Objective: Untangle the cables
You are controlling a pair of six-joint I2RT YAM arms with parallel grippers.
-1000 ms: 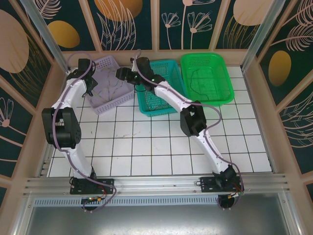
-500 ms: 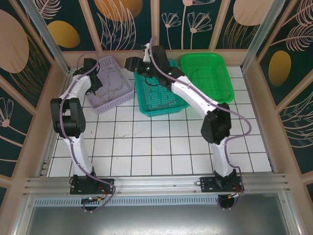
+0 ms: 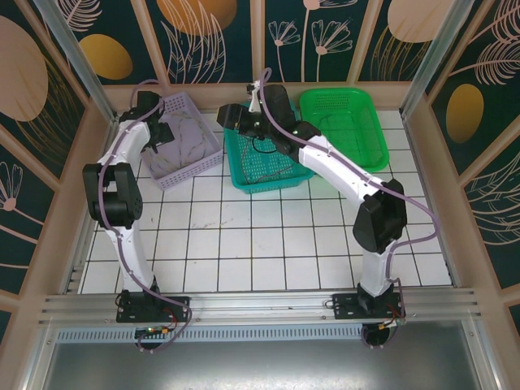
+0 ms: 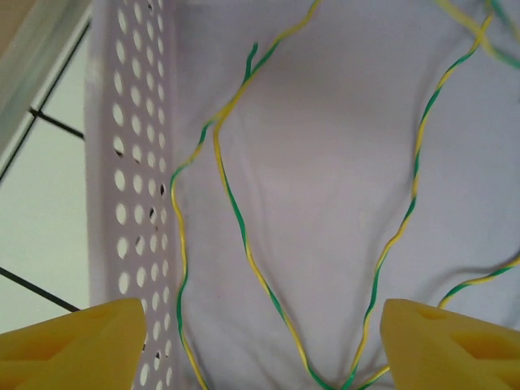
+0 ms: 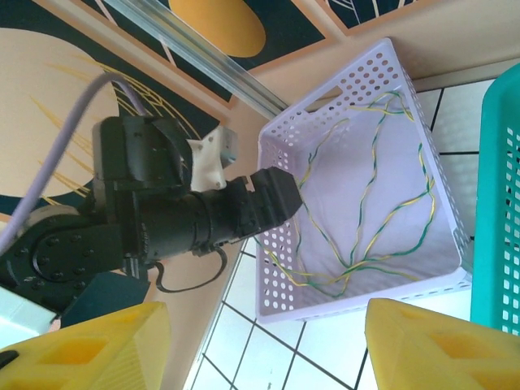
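Several green-and-yellow twisted cables lie spread in loose loops on the floor of the lilac basket; the same cables and basket show in the right wrist view. My left gripper hangs open just above them, its yellow fingertips far apart with nothing between; in the top view the left gripper is inside the basket's left side. A dark cable lies in the teal basket. My right gripper is open over the gap between the lilac and teal baskets, its own view facing the lilac basket.
A green basket stands right of the teal one at the back. The left arm's black wrist reaches over the lilac basket's left wall. The cage frame and wall close in behind the baskets. White tiled floor spreads in front.
The right arm has swung its elbow rightward and bent more, and its gripper has shifted slightly right over the teal basket's back left corner. The left gripper has shifted slightly and opened.
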